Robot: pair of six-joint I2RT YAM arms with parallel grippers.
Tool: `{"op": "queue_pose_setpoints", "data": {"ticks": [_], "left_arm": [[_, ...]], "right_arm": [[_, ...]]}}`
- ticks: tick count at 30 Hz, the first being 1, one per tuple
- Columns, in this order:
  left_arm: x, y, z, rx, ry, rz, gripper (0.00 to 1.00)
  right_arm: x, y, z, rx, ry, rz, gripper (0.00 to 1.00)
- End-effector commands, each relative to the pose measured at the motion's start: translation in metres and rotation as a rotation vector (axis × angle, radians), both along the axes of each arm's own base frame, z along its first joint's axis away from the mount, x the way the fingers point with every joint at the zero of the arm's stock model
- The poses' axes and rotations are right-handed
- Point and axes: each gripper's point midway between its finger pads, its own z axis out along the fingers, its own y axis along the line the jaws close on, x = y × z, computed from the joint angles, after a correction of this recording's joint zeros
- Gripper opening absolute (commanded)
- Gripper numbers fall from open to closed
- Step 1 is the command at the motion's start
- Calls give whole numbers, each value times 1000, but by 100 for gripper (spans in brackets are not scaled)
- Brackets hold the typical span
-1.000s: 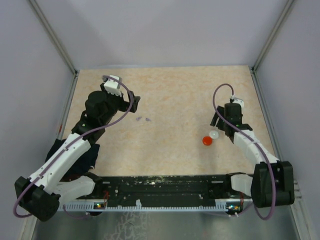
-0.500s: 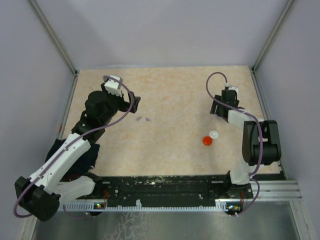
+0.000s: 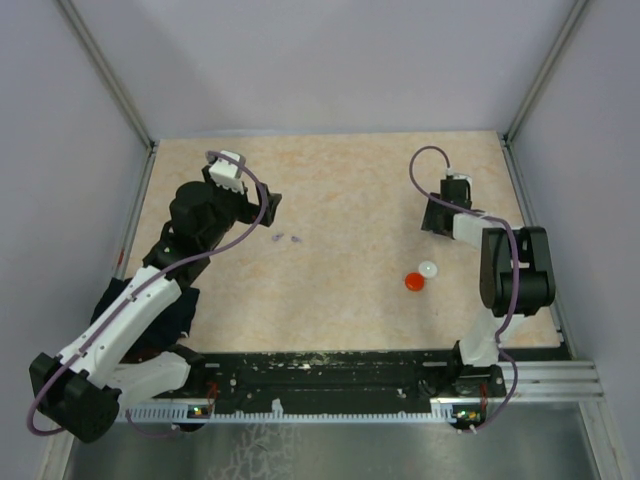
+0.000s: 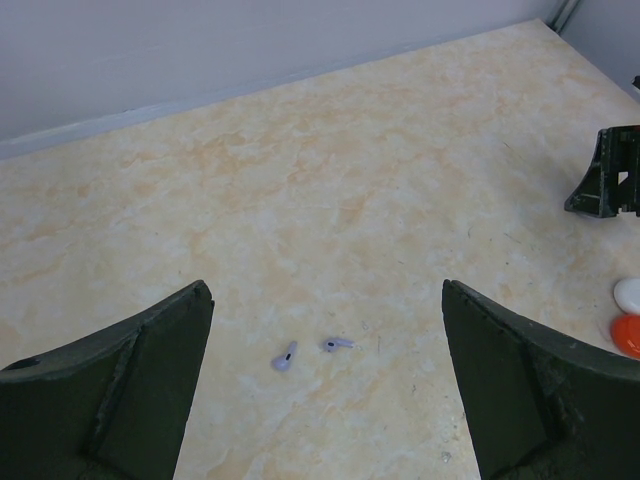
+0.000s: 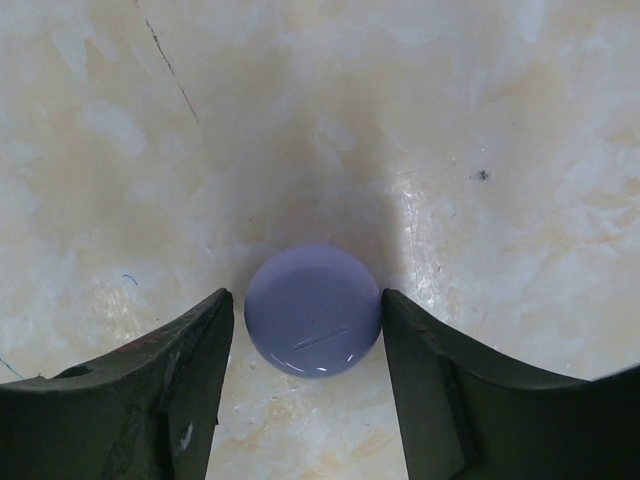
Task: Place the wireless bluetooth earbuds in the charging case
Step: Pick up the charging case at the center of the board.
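Across the tan table [image 3: 340,190] the two arms split the work. On the far right, the right arm [image 3: 500,270] folds back on itself so that the right gripper [image 5: 305,298] slants down over a greyish-purple disc [image 5: 313,310] lying flat on the surface. Its jaws stand partway open and straddle the disc. One finger looks to touch the rim and the other leaves a thin sliver of table beside it. I judge that nothing is clamped yet, though the shadow there makes it hard to be sure. This disc is probably the charging case that matches the purple pair. That would explain going for it rather than for the red disc [image 3: 414,282] and white disc [image 3: 429,268], which lie side by side nearer the arm bases.

The left arm [image 3: 130,310] reaches up the left side. The left gripper [image 4: 326,300] is spread as wide as it goes, holds nothing and hovers above the table. It is aimed so that its camera looks over the small pieces, which reads as a waiting pose.

Smallest are the earbuds [image 4: 285,357]. Two greyish-purple ones lie loose on bare table left of centre, just beside each other and well apart from all three discs. No other pair shows in any view.
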Motion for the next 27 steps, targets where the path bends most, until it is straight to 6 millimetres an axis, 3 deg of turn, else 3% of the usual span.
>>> {"op": "queue_pose_setpoints", "data": {"ticks": [1,7,14,20,27], "left_arm": [[2,-2,3,-5,-10,-18,100],[0,-6,2,-13,-2,-42,100],[-4,-22,-4,-35,30,-125,100],[-12,-41,-11,-69,88,-234,99],[-19,-60,-22,-101,167,-339,98]], "right_arm": [[12,-6,8,-7,-26,-7,59],[9,-3,11,2,-34,16,48],[8,19,34,20,-81,103,39],[-3,69,81,17,-198,297,36],[-35,140,130,14,-344,631,35]]}}
